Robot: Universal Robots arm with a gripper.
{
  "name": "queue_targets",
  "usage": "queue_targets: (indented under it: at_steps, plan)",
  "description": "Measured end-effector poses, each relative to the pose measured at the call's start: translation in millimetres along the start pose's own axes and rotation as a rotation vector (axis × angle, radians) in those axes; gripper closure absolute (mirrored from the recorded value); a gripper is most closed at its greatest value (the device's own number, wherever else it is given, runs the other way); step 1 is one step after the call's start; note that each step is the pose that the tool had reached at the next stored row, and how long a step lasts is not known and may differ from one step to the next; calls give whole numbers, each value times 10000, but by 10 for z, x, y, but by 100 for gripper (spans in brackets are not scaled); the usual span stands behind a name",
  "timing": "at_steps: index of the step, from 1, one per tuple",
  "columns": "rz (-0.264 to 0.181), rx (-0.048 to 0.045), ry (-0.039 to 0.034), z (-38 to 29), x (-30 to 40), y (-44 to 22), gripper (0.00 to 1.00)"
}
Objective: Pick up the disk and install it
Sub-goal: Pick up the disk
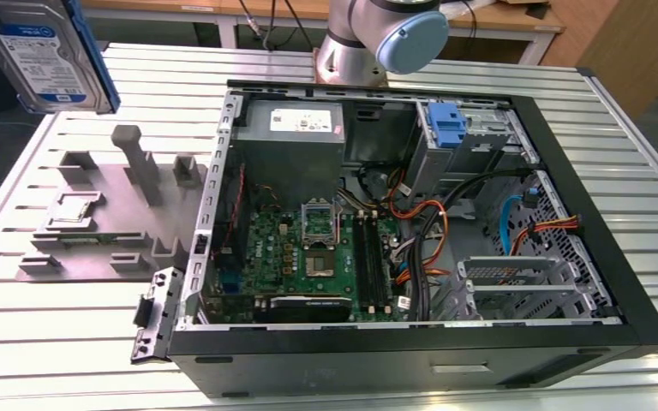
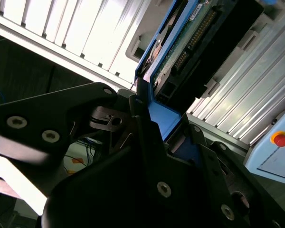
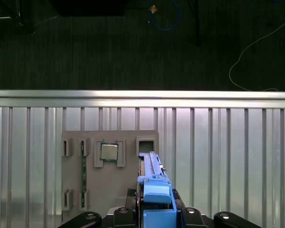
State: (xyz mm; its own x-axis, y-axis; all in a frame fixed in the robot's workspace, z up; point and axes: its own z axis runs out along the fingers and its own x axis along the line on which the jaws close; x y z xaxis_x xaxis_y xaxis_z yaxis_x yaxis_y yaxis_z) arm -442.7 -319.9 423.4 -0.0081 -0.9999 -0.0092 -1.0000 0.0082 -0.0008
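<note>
The disk [image 1: 49, 56], a grey hard drive with a white-and-blue label and blue rails, hangs upright in the air over the slatted table's far corner at the exterior view's left. In the second wrist view my gripper [image 2: 164, 121] is shut on the blue-railed end of the disk [image 2: 190, 42], black fingers [image 2: 142, 118] pressing on either side. In the first wrist view the disk [image 3: 152, 171] is seen edge-on, sticking out from my gripper [image 3: 156, 216] above the grey parts fixture [image 3: 71, 180].
An open computer case [image 1: 637, 291] lies on the table with motherboard, cables, a bare blue bracket [image 1: 449, 128] and a metal drive cage [image 1: 523, 282]. The grey fixture [image 1: 100, 214] holds a processor chip [image 1: 72, 210] and a green strip [image 1: 89, 240]. The arm's base [image 1: 375, 38] stands behind the case.
</note>
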Motion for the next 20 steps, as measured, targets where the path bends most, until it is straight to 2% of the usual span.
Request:
queue_targets:
  at_steps: [20]
  plan:
    - [0, 0, 0, -60, -1, 0, 63]
